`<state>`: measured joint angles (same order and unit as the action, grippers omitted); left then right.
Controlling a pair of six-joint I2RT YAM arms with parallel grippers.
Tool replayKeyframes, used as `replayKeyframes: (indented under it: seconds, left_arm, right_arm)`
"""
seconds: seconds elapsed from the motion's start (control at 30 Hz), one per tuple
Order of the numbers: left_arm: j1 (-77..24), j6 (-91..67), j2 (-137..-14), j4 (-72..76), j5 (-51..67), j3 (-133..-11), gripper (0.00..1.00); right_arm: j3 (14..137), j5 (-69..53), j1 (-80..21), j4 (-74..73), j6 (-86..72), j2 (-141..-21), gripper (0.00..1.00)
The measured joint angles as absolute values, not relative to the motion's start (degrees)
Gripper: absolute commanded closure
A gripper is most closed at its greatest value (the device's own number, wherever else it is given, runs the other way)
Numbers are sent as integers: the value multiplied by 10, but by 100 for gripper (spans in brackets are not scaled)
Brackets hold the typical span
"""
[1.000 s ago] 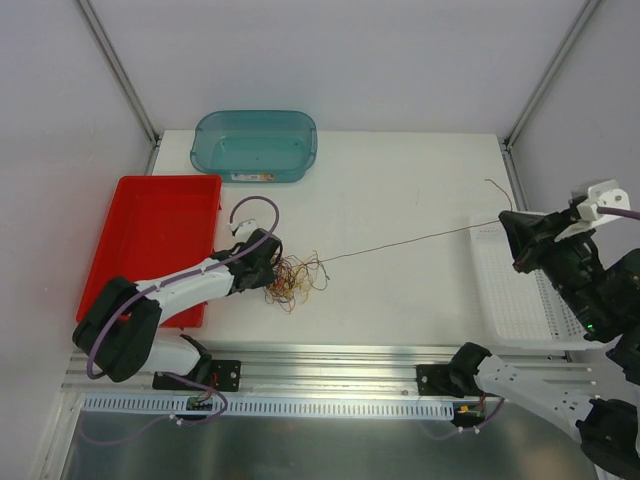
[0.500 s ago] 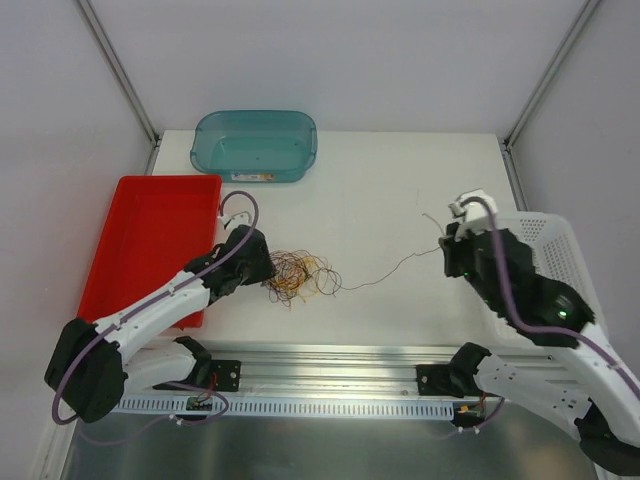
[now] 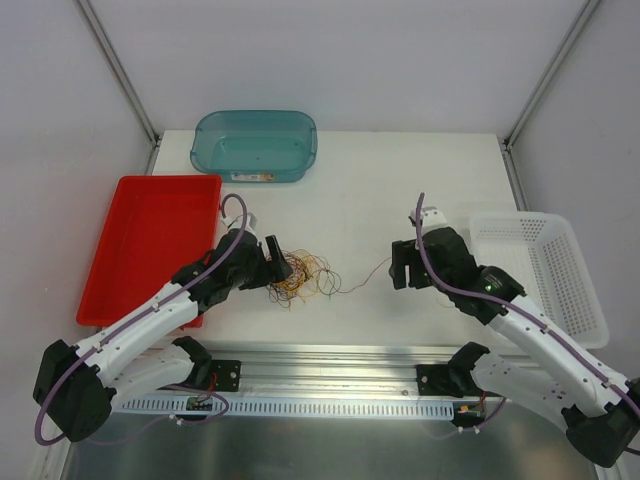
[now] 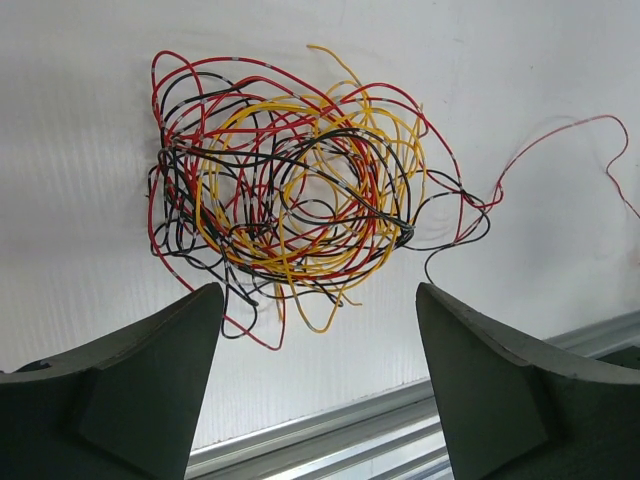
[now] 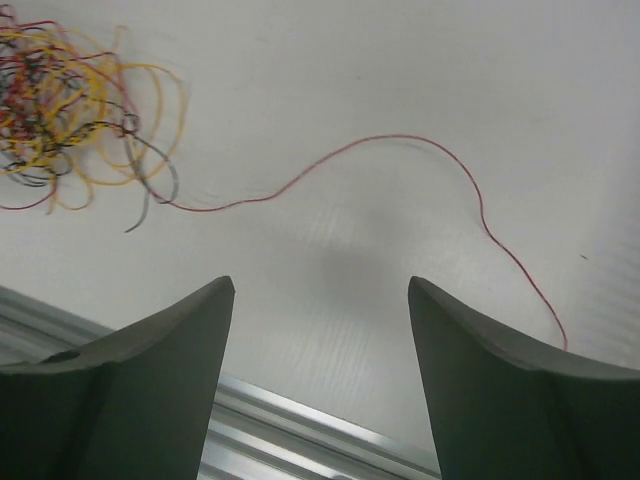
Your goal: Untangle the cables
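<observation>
Cables [image 4: 290, 200]: red, yellow and black wires bunched in one tight knot on the tabletop [image 3: 400, 190], left of centre.
Strand [image 5: 400, 160]: a single red wire trails from the knot toward the right side. It lies slack and is joined to the knot at one end.
Left gripper [image 4: 320, 400]: jaws apart, holding nothing, poised over the knot.
Right gripper [image 5: 320, 390]: jaws apart, empty, poised over the strand.
Progress: early, by my reading. One strand is partly drawn out, none is separated, and nearly all the knot is left to undo.

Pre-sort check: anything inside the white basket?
Only bare mesh floor shows inside the white basket. The right arm covers its near-left corner, so that part is unseen.
</observation>
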<state>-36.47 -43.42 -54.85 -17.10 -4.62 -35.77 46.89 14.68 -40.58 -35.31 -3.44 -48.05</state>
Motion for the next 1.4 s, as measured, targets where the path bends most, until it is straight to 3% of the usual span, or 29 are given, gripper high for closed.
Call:
replayKeyframes:
  seconds: [0.2,0.63,0.83,0.97,1.07,1.4]
  left_arm:
    - [-375,-444,-552,-179,-51,-366,30]
    - [-421,-539,-668,-189,-153,-440,46]
    - [-421,-559,-714,-191,-182,-460,66]
    - [-423,-566,-723,-193,-186,-463,89]
    - [-428,-564,-722,-194,-185,-463,98]
    - [-439,-513,-603,-198,-148,-417,100]
  right_arm:
    - [469,66,-451,-270,-34,-531,25]
    - [459,32,-497,-131,-56,-689,25]
    - [459,11,-500,-77,-59,-737,25]
    - [459,-9,-500,-47,-62,-769,25]
    - [459,-18,-500,-30,-67,-788,25]
    - [496,-40,-500,-21,-84,-808,25]
